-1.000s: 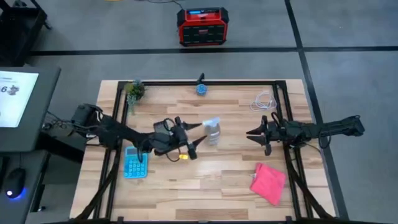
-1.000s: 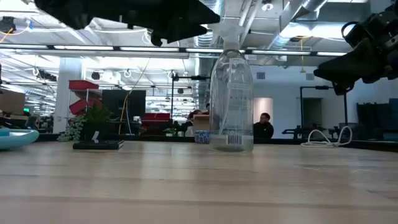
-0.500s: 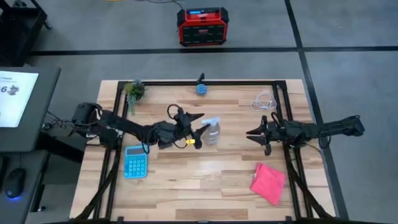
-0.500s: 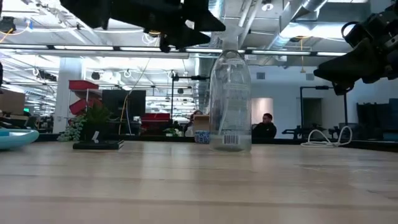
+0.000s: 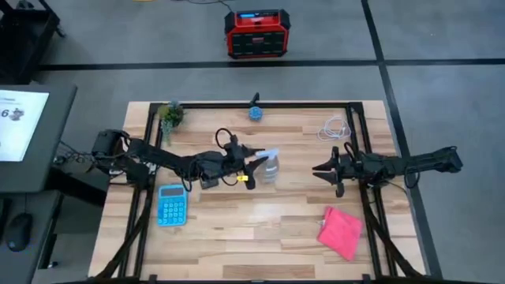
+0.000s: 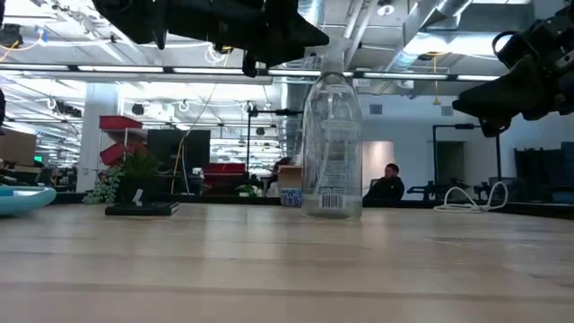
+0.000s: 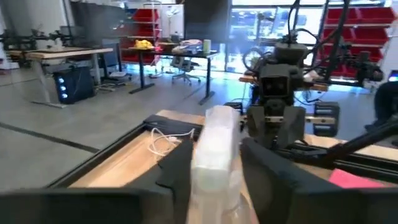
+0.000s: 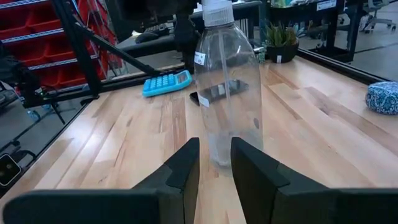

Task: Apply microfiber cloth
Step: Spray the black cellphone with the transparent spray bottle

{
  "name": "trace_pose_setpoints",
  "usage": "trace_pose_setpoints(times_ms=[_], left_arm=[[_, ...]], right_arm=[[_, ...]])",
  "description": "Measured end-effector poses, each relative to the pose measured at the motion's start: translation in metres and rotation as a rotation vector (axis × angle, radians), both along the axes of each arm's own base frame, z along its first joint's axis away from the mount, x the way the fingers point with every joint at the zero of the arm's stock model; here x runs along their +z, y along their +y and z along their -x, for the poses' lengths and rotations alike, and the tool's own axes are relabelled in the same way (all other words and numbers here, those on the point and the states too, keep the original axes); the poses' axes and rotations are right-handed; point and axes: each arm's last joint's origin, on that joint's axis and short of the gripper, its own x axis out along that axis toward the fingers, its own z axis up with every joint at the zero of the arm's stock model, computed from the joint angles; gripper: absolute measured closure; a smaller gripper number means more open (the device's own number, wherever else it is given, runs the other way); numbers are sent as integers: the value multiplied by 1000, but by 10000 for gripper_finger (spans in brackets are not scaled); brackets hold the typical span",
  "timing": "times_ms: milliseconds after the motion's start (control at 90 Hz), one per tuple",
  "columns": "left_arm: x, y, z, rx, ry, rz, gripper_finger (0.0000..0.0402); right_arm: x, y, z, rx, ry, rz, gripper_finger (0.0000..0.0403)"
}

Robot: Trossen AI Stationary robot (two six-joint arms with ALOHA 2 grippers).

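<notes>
Pink cloth (image 5: 341,232) lies flat, slightly rumpled, well apart from bottle (image 5: 270,166), near right gripper (image 5: 319,169), fingers slightly parted. Left gripper (image 5: 257,163) open, straddling bottle top.

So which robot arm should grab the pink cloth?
Probably the right arm. The microfiber cloth lies on its side of the table, close to the right gripper, which hangs free with jaws open. The left gripper is farther away, its jaws open around the top of the clear bottle.
</notes>
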Motion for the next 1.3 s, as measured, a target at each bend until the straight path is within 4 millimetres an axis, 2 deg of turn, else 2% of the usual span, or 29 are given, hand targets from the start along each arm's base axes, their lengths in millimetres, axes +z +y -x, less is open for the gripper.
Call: trace_pose_setpoints(times_ms=[100, 278, 522, 600, 822, 933, 1089, 1300], left_arm=[[1, 0, 0, -3, -12, -18, 372], [9, -5, 0, -115, -92, -29, 372], [21, -22, 1, -629, -193, 11, 372], [27, -33, -2, -728, -191, 23, 372], [34, -92, -33, -858, -98, -99, 372], [40, -113, -48, -901, -112, -133, 372], [32, -128, -70, -945, -115, -137, 372], [16, -137, -99, -1009, -111, -90, 372]], right_arm=[[0, 0, 0, 0, 0, 0, 321], [0, 0, 0, 0, 0, 0, 321], [0, 0, 0, 0, 0, 0, 321], [0, 0, 0, 0, 0, 0, 321], [0, 0, 0, 0, 0, 0, 321], [0, 0, 0, 0, 0, 0, 321], [0, 0, 0, 0, 0, 0, 321], [0, 0, 0, 0, 0, 0, 321]])
